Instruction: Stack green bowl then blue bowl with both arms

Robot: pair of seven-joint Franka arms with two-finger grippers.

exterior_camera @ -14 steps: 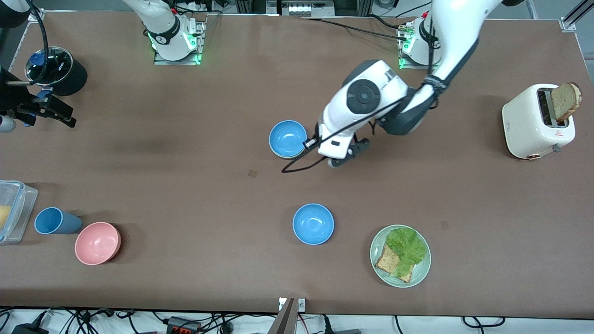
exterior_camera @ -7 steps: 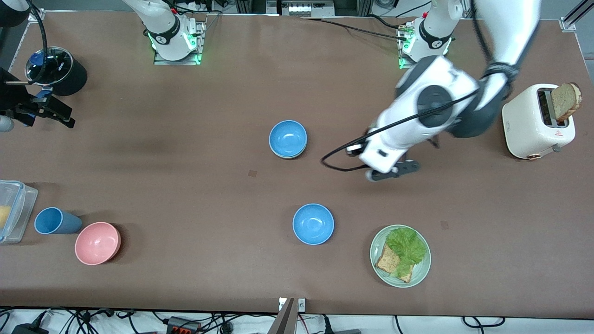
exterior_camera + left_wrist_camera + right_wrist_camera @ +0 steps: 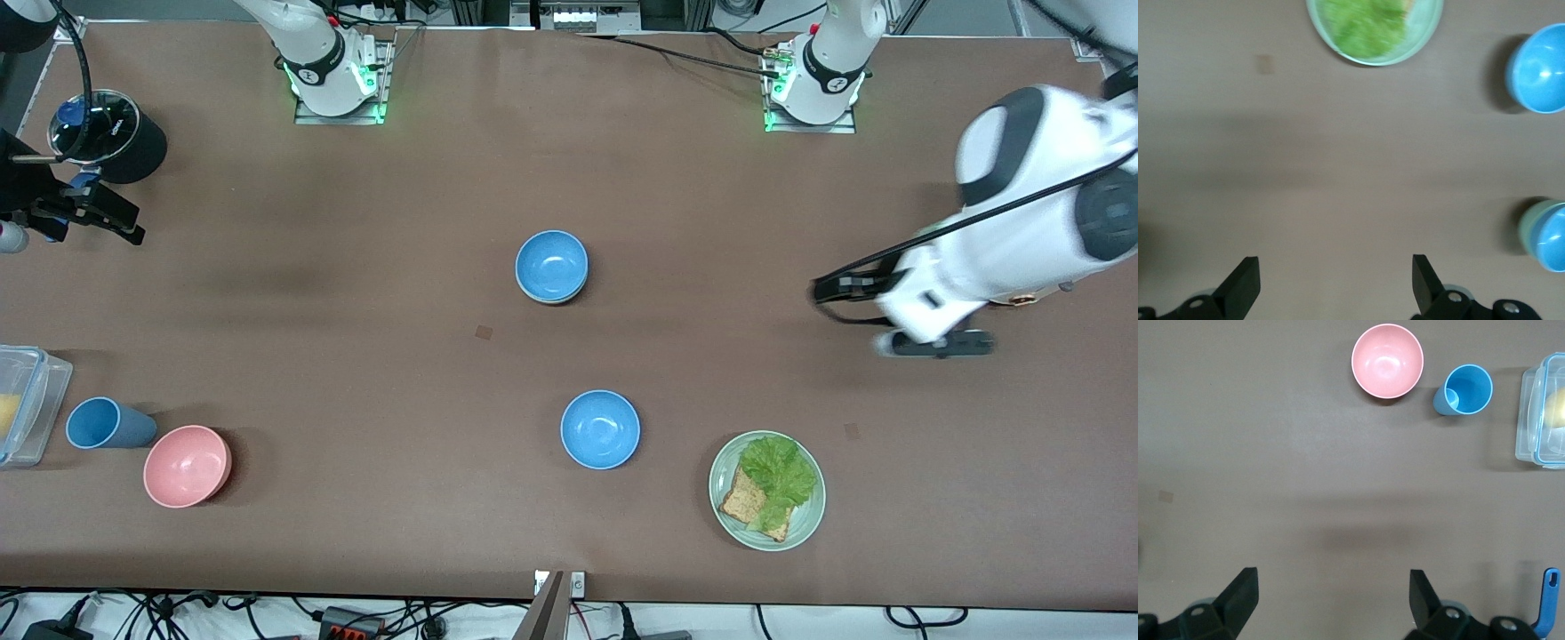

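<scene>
A blue bowl [image 3: 551, 264] sits nested in the green bowl [image 3: 558, 300] at the table's middle; only a pale green rim shows under it. The left wrist view shows the same pair, the green bowl [image 3: 1526, 225] with the blue bowl [image 3: 1553, 239] in it. A second blue bowl [image 3: 600, 429] stands alone, nearer the front camera. My left gripper [image 3: 942, 343] is open and empty over bare table toward the left arm's end, well away from the bowls; its jaws [image 3: 1335, 261] stand wide. My right gripper [image 3: 111, 216] waits open and empty [image 3: 1333, 575] over the right arm's end.
A green plate [image 3: 805, 524] with toast and lettuce lies near the lone blue bowl. A pink bowl [image 3: 187, 466], a blue cup [image 3: 105, 423] and a clear container [image 3: 31, 391] sit at the right arm's end. A black cylinder [image 3: 133, 147] stands there too.
My left arm has swung from beside the stacked bowls toward its own end of the table and now covers the toaster. The bowls and the right arm have not moved.
</scene>
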